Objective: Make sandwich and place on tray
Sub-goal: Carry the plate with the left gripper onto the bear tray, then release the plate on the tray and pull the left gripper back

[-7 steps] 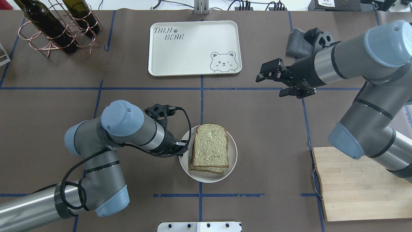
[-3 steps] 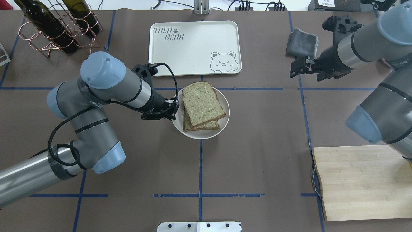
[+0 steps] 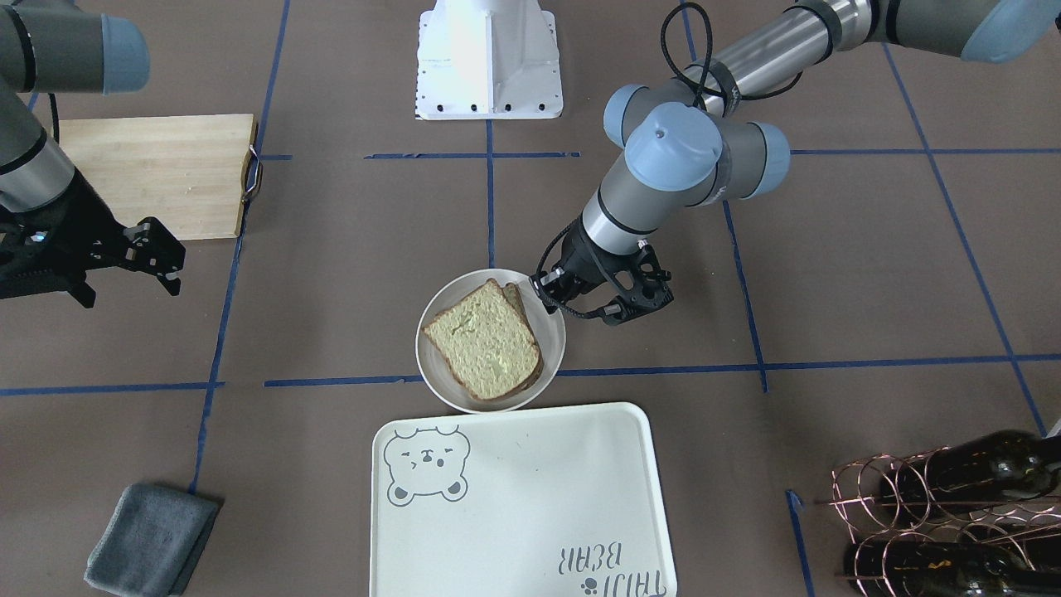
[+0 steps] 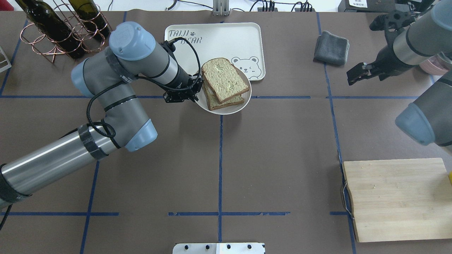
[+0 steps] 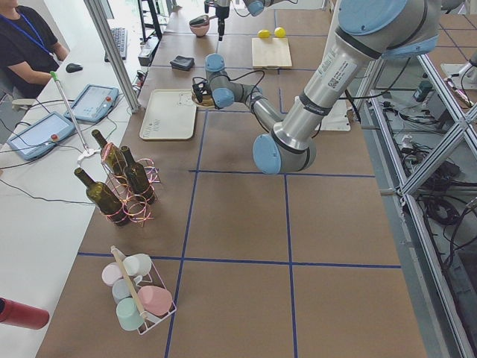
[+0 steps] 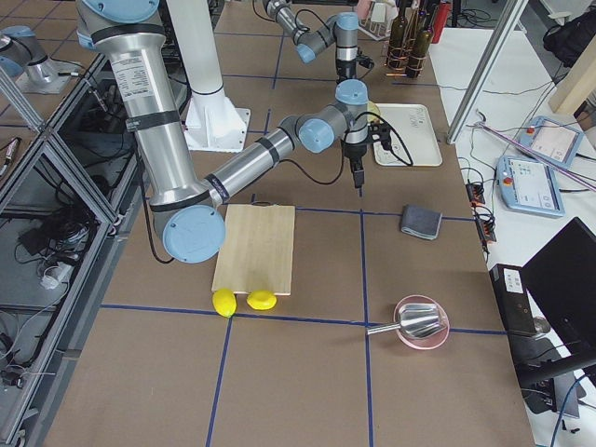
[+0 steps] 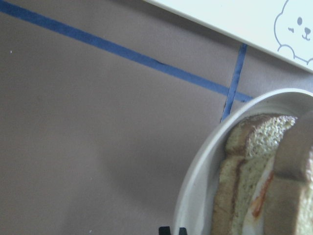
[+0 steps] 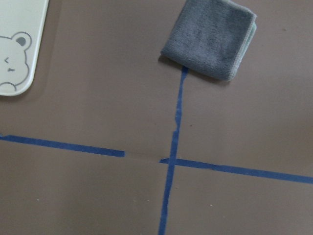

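The sandwich [image 4: 224, 82], two tan bread slices with white egg and orange yolk between them [image 7: 259, 200], lies on a small round white plate [image 4: 229, 109]. My left gripper [image 4: 196, 92] is shut on the plate's left rim and holds it above the table at the near edge of the cream bear tray [image 4: 219, 38]. In the front-facing view the plate [image 3: 431, 365] sits just short of the tray [image 3: 530, 497], with the left gripper [image 3: 551, 294] on its rim. My right gripper [image 4: 355, 76] is open and empty, far to the right near a blue tape line.
A folded grey cloth [image 4: 332, 43] lies right of the tray. A wooden cutting board [image 4: 395, 199] lies at the near right, with two lemons [image 6: 244, 301] at its end. A copper rack of wine bottles [image 4: 63, 28] stands at the far left.
My left gripper has carried the plate with the sandwich from the near middle of the table up to the tray's near edge. My right arm has drawn back to the right.
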Motion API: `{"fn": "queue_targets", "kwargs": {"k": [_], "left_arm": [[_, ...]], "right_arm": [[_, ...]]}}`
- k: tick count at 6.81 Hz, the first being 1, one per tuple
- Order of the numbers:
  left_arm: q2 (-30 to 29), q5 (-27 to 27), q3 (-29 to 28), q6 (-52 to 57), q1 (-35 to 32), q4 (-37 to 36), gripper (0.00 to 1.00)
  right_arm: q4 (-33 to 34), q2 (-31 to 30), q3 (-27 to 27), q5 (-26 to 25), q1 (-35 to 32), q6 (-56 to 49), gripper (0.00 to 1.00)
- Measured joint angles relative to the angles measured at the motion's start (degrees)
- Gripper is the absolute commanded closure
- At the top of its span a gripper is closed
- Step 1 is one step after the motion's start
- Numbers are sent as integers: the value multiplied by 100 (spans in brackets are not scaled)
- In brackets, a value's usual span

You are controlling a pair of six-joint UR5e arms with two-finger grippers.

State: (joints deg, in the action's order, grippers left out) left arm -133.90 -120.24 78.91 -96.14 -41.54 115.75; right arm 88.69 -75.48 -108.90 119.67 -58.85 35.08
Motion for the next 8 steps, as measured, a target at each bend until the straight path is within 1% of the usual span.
{"fn": "queue_targets", "kwargs": {"k": [1,2,3,4,5,7,8], "left_arm": [[-253,-1,-559,-597,-180,342,100],[-401,31,-1066,-1385,-288,887,100],[-529,168,-1495,-2127,-334,1323,100],[-689,425,-1957,-2789,-343,1695,100],[-836,617,-2370,-3172,-338,1973,100],[-973,916,-2840,-3379,-308,2305,100],[-1005,991,-2943,-3393,-286,2426,56]], "right_arm": [[52,-191,-4,58,-216,-463,0],[52,-348,-5,119,-376,-740,0],[50,-439,1,192,-463,-866,0],[49,-508,14,338,-554,-928,0],[58,-550,26,505,-664,-999,0],[89,-585,43,703,-822,-1123,0],[94,-588,49,724,-855,-1137,0]]}}
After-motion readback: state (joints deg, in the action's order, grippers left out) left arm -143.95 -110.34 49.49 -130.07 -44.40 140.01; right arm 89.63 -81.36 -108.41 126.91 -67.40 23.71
